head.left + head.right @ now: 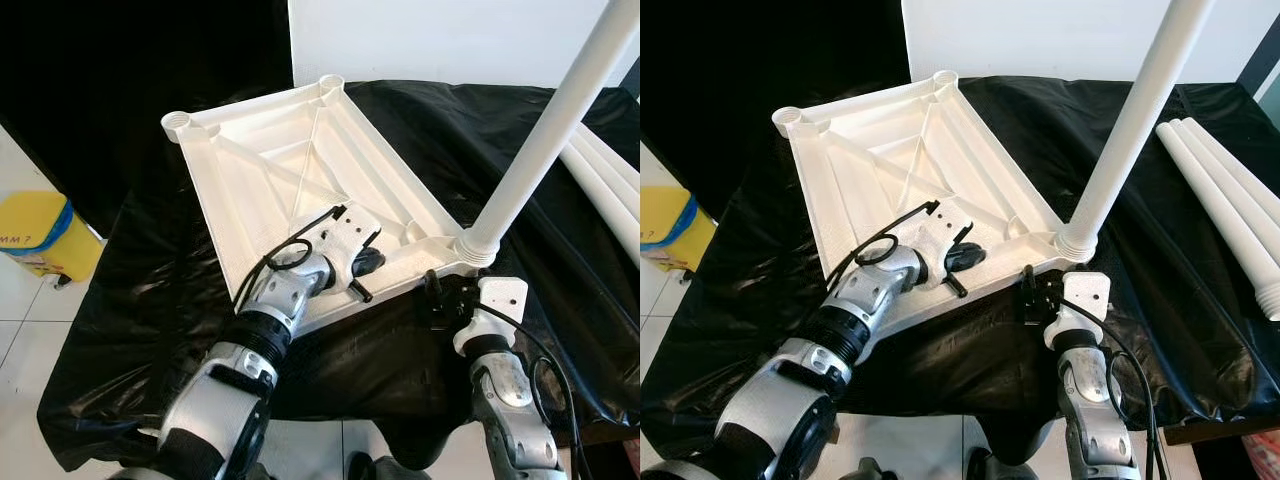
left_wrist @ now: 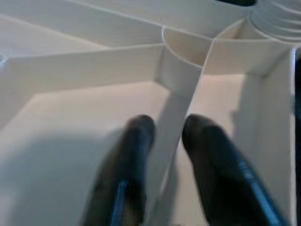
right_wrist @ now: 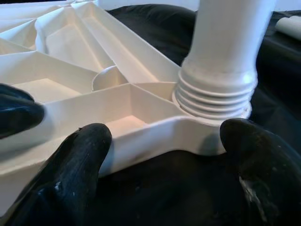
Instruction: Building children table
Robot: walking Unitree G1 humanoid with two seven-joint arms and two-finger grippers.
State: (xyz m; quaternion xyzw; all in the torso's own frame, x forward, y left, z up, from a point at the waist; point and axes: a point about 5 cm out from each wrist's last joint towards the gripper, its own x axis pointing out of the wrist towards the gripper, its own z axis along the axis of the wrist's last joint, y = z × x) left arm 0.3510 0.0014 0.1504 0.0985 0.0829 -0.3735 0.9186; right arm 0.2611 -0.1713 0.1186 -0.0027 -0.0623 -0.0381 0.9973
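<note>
The white tabletop [image 1: 300,180] lies upside down, ribs facing up. One white leg [image 1: 540,140] stands screwed into its 4 o'clock corner. Spare legs [image 1: 1230,215] lie at 3 o'clock.

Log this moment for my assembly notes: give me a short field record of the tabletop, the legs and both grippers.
tabletop: white tabletop lies upside down, ribs up, on black sheet
fitted leg: one white leg stands in the near right corner socket, threads showing
spare legs: three loose legs lie on the sheet to the right
left gripper: left gripper straddles a rib inside the tabletop
right gripper: right gripper open, at the tabletop's edge beside the fitted leg's socket
</note>
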